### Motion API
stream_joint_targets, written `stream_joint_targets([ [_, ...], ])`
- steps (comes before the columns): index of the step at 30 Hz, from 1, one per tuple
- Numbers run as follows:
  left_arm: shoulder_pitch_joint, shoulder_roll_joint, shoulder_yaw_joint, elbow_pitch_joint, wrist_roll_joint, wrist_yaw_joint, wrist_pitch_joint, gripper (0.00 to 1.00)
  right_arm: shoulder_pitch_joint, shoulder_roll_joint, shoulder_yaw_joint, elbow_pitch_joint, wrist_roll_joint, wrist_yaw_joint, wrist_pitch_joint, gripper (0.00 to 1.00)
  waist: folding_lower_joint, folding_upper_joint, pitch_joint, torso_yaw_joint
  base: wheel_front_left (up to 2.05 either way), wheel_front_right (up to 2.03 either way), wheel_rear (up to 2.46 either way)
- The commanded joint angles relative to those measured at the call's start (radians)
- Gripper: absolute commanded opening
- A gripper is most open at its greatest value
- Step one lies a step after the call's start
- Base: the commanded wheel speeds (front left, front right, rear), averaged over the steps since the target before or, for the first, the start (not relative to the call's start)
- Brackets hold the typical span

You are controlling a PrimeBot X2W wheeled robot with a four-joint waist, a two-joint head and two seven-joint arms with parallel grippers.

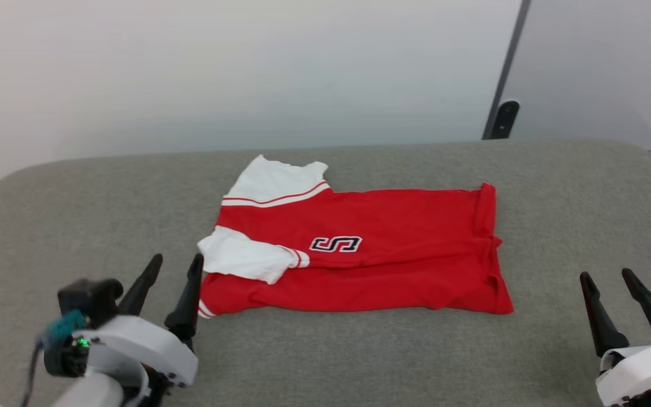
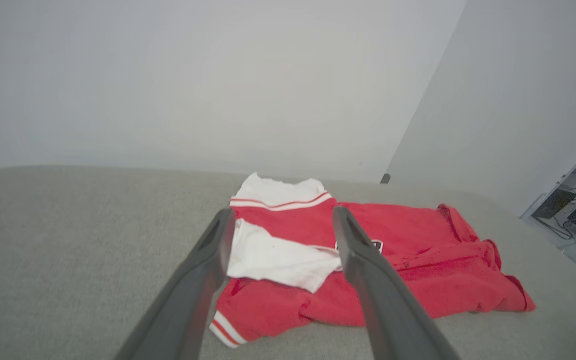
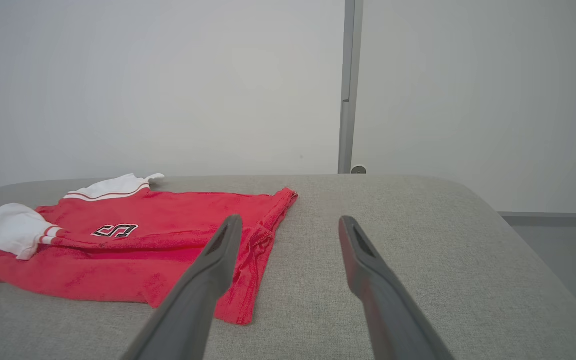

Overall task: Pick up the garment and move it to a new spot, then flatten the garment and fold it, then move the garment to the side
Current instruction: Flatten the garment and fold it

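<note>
Garment (image 1: 393, 265): folded, lying mid-worktop (image 1: 359, 356), white sleeves to the robot's left.
Left gripper (image 1: 177, 259): jaws apart, just beside the sleeve end.
Right gripper (image 1: 605, 274): jaws apart, clear of the hem.

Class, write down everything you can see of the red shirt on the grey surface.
The shirt is soft-looking red cloth with two white sleeves edged in red-white stripes, and a black, white-outlined mark. It lies folded lengthwise, flat but rumpled, with the sleeves toward the robot's left and the hem toward its right, on the grey surface. The open left tool stands beside its near left corner, gripping nothing.
</note>
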Motion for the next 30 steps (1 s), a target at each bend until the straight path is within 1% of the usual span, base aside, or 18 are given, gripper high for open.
stream_joint_targets([
  [1, -0.018, 0.014, 0.004, 0.018, -0.027, -0.01, 0.04, 1.0, -0.008, 0.008, 0.0, -0.002, 0.006, -0.001, 0.01, 1.0, 0.0, 0.0, 0.022, -0.032, 0.0, 0.0, 0.0],
  [2, -0.028, 0.015, 0.01, 0.027, -0.058, -0.021, 0.079, 1.0, -0.013, 0.008, 0.005, -0.004, 0.005, -0.001, 0.014, 1.0, 0.0, 0.0, 0.027, -0.041, 0.0, 0.0, 0.0],
  [3, -0.045, 0.029, 0.007, 0.035, -0.069, -0.032, 0.123, 1.0, -0.018, 0.01, 0.01, -0.006, 0.003, -0.001, 0.019, 1.0, 0.0, 0.0, 0.032, -0.049, 0.0, 0.0, 0.0],
  [5, -0.073, 0.045, 0.024, 0.058, -0.146, -0.039, 0.228, 1.0, -0.025, 0.02, 0.009, -0.005, 0.013, -0.001, 0.035, 1.0, 0.0, 0.0, 0.047, -0.065, 0.0, 0.0, 0.0],
  [7, -0.121, 0.083, 0.018, 0.069, -0.177, -0.059, 0.337, 1.0, -0.037, 0.024, 0.017, -0.009, 0.016, -0.001, 0.048, 1.0, 0.0, 0.0, 0.066, -0.078, 0.0, 0.0, 0.0],
  [8, -0.138, 0.085, 0.025, 0.082, -0.219, -0.057, 0.396, 1.0, -0.042, 0.026, 0.019, -0.013, 0.019, -0.001, 0.052, 1.0, 0.0, 0.0, 0.076, -0.083, 0.0, 0.0, 0.0],
  [10, -0.182, 0.123, 0.005, 0.103, -0.234, -0.064, 0.514, 1.0, -0.049, 0.025, 0.022, -0.015, 0.021, -0.001, 0.059, 1.0, 0.0, 0.0, 0.095, -0.092, 0.0, 0.0, 0.0],
  [12, -0.233, 0.144, -0.008, 0.13, -0.262, -0.061, 0.623, 1.0, -0.06, 0.031, 0.025, -0.015, 0.026, -0.001, 0.066, 1.0, 0.0, 0.0, 0.114, -0.099, 0.0, 0.0, 0.0],
  [13, -0.253, 0.146, -0.012, 0.147, -0.282, -0.058, 0.674, 1.0, -0.066, 0.032, 0.026, -0.017, 0.026, -0.001, 0.066, 1.0, 0.0, 0.0, 0.123, -0.101, 0.0, 0.0, 0.0],
  [15, -0.296, 0.163, -0.038, 0.177, -0.284, -0.055, 0.773, 1.0, -0.073, 0.033, 0.031, -0.016, 0.032, -0.001, 0.07, 1.0, 0.0, 0.0, 0.138, -0.104, 0.0, 0.0, 0.0],
  [17, -0.337, 0.158, -0.057, 0.21, -0.304, -0.049, 0.861, 1.0, -0.08, 0.032, 0.037, -0.016, 0.037, -0.001, 0.07, 1.0, 0.0, 0.0, 0.151, -0.106, 0.0, 0.0, 0.0],
  [20, -0.398, 0.151, -0.075, 0.253, -0.313, -0.036, 0.948, 1.0, -0.09, 0.03, 0.046, -0.013, 0.043, -0.001, 0.071, 1.0, 0.0, 0.0, 0.168, -0.109, 0.0, 0.0, 0.0],
  [23, -0.446, 0.142, -0.095, 0.293, -0.3, -0.026, 1.008, 1.0, -0.102, 0.032, 0.056, -0.013, 0.046, -0.001, 0.073, 1.0, 0.0, 0.0, 0.182, -0.113, 0.0, 0.0, 0.0],
  [28, -0.5, 0.127, -0.146, 0.357, -0.267, -0.042, 1.076, 1.0, -0.121, 0.034, 0.066, -0.014, 0.057, -0.001, 0.075, 1.0, 0.0, 0.0, 0.201, -0.122, 0.0, 0.0, 0.0],
  [30, -0.511, 0.112, -0.16, 0.387, -0.264, -0.042, 1.094, 1.0, -0.123, 0.033, 0.066, -0.017, 0.059, -0.001, 0.076, 1.0, 0.0, 0.0, 0.209, -0.124, 0.0, 0.0, 0.0],
])
